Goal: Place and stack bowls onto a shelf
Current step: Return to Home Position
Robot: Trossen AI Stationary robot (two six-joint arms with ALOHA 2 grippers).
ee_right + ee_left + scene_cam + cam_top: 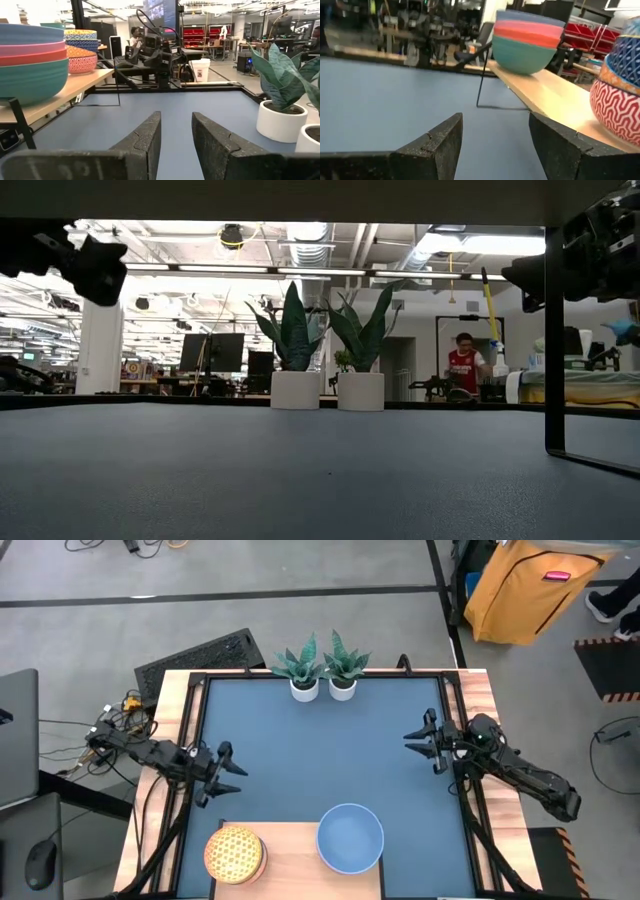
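Observation:
The pale wood shelf [290,865] stands raised on thin legs at the table's near edge. On it sits a stack of small patterned bowls [235,853] with a yellow-orange one on top. To its right is a stack of large plain bowls [350,837]: green at the bottom, then red and pink, light blue on top [527,42]. Both stacks also show in the right wrist view [27,60] [80,50]. My left gripper [228,768] is open and empty at the table's left side, above the tabletop. My right gripper [420,742] is open and empty at the right side.
Two white pots with green plants [322,675] stand at the table's far edge. A thin dark shelf leg [555,340] stands on the blue tabletop [320,760]. Wooden side rails [175,720] run along both sides. A person [462,365] is in the room beyond.

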